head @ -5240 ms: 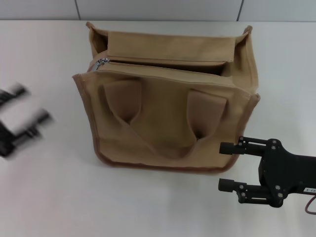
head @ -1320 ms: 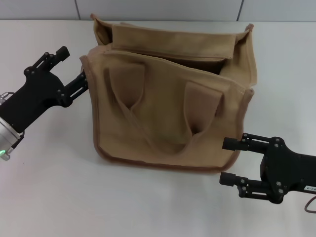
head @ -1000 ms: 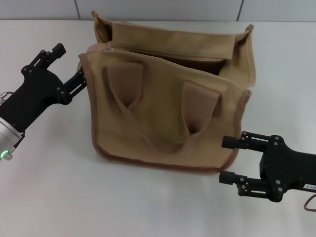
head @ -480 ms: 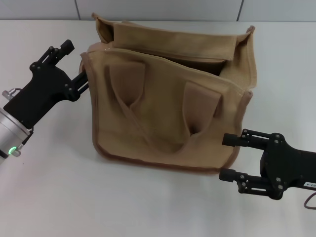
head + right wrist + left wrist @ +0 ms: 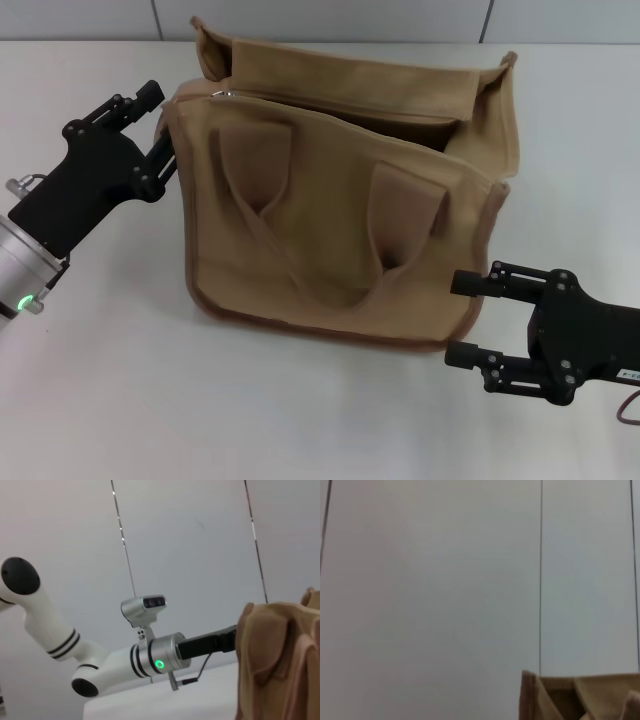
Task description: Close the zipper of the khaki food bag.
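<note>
I judged the bag point(image 5: 340, 210) soft; left gripper point(image 5: 155, 130) jaws gaped beside its zipper point(image 5: 228, 94), right gripper point(image 5: 462, 320) jaws gaped empty.

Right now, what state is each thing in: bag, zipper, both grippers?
khaki food bag: upright on the table, top gaping open.
zipper: not closed; slider at the bag's left end.
left gripper: open, at the bag's upper left corner.
right gripper: open, empty, beside the bag's lower right corner.
</note>
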Controlling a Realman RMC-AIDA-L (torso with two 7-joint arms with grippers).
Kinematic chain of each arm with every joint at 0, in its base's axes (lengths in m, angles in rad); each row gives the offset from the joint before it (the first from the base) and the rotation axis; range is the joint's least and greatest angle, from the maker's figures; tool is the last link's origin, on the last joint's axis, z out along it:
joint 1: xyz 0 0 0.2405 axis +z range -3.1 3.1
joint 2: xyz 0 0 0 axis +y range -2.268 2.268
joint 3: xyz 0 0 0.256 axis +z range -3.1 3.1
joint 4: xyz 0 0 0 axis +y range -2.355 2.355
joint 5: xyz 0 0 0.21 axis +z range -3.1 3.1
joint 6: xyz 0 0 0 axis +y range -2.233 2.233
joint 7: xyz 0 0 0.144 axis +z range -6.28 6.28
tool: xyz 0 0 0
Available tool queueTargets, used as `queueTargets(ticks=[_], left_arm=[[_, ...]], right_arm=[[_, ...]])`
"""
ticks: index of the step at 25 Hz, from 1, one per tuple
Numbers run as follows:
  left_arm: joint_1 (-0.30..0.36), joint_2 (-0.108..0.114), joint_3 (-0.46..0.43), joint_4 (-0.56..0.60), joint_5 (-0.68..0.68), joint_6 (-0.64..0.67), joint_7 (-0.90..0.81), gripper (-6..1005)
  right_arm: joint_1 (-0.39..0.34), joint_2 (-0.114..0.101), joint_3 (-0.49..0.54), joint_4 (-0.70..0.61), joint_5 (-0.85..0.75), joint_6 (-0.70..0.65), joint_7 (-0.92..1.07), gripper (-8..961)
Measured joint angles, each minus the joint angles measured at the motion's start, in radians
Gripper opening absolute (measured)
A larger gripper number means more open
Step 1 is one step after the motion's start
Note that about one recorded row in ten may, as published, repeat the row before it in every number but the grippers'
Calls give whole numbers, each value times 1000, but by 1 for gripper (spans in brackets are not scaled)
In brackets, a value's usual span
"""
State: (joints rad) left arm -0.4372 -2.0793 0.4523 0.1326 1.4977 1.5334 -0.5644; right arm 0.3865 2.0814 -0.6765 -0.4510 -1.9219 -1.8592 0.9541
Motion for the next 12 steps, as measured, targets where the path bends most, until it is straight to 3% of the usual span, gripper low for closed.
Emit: queueTargets(ticks=[12], left_arm=[[16, 4, -6, 1, -1, 135, -1, 128]], right_arm=[[0, -9, 53, -9, 14, -136, 2, 712]])
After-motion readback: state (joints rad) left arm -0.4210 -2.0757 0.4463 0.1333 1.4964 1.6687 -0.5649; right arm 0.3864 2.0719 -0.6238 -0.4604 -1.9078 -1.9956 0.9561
